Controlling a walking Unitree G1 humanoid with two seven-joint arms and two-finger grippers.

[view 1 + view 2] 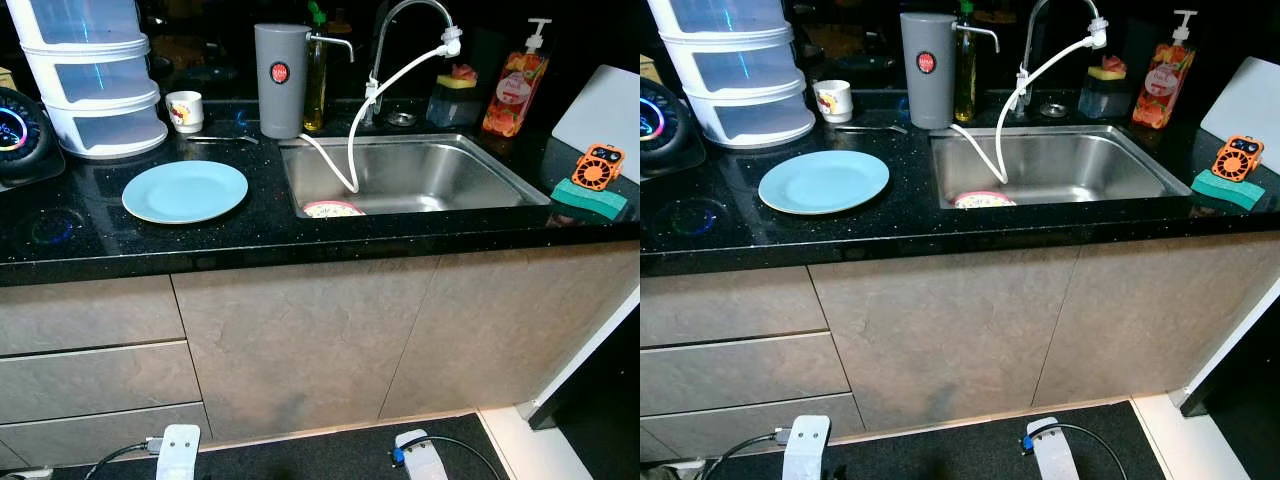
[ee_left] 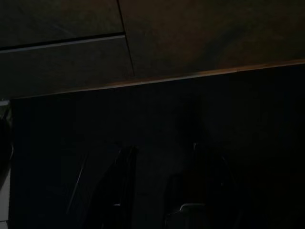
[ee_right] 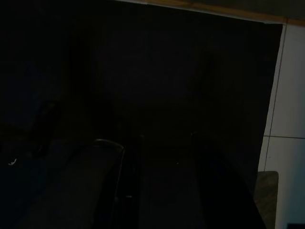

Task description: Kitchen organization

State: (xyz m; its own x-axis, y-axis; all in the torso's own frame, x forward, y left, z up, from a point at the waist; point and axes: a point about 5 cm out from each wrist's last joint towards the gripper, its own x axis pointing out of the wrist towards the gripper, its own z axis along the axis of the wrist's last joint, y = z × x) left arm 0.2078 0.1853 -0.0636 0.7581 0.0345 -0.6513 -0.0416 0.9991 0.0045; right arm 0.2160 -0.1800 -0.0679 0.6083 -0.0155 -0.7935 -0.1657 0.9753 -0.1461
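A light blue plate lies on the black counter left of the steel sink. A pink-rimmed dish rests in the sink's near left corner. A white cup with a printed picture stands behind the plate. Both arms hang low before the cabinets, their wrists at the bottom edge. In the dark wrist views, my left gripper and right gripper hang over a dark floor mat, fingers apart, holding nothing.
A grey filter jug, an oil bottle, a faucet with white hose and a soap pump bottle line the sink's back. Stacked clear containers stand far left. A green sponge with orange fan and a white board sit right.
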